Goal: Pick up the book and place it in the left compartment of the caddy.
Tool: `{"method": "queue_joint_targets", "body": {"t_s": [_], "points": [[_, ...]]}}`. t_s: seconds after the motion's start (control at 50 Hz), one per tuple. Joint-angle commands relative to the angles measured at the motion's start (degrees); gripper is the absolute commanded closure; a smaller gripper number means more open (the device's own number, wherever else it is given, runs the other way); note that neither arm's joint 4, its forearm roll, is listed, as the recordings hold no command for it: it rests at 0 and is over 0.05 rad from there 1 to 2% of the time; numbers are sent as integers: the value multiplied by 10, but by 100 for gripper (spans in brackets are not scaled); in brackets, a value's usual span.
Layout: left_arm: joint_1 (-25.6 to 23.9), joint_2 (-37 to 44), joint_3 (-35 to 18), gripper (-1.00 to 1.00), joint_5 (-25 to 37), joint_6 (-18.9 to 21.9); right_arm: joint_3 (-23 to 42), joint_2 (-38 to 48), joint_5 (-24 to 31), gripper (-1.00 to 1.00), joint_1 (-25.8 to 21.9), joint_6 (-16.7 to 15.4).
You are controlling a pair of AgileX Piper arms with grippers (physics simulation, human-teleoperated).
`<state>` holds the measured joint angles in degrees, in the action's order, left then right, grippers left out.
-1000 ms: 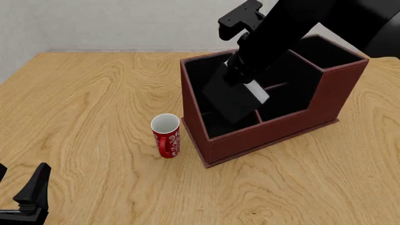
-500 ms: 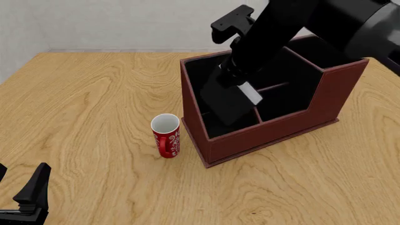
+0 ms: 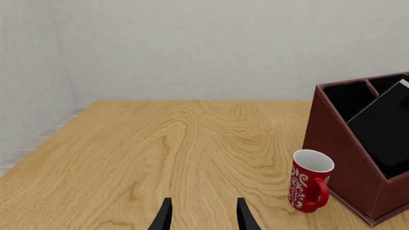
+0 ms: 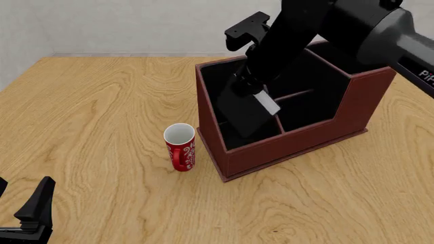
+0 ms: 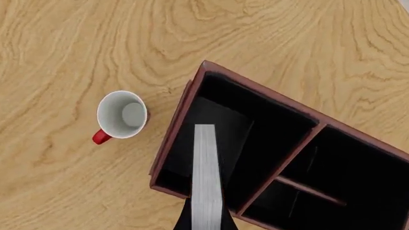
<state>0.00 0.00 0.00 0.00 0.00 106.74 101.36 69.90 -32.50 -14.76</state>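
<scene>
book [image 4: 245, 109] now further left, over the left compartment [image 4: 218, 84], clamped upright between right gripper [image 4: 252, 87] fingers

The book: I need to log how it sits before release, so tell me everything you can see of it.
The book is thick and rectangular, with plain matte black covers and a white page edge. It hangs tilted, its lower end already inside the caddy's left compartment, its upper end held by the right claw. Whether it touches the compartment's floor or walls cannot be told. The red mug stands apart from it, outside the caddy.
</scene>
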Motion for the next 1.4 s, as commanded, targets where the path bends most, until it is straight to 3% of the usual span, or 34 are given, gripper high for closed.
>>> {"method": "queue_joint_targets", "body": {"t_s": [0.02,1.4], "points": [[0,0,0,-100,0,0,16,15,0,100,3,16],[0,0,0,-100,0,0,66,87,0,100,10,30]]}}
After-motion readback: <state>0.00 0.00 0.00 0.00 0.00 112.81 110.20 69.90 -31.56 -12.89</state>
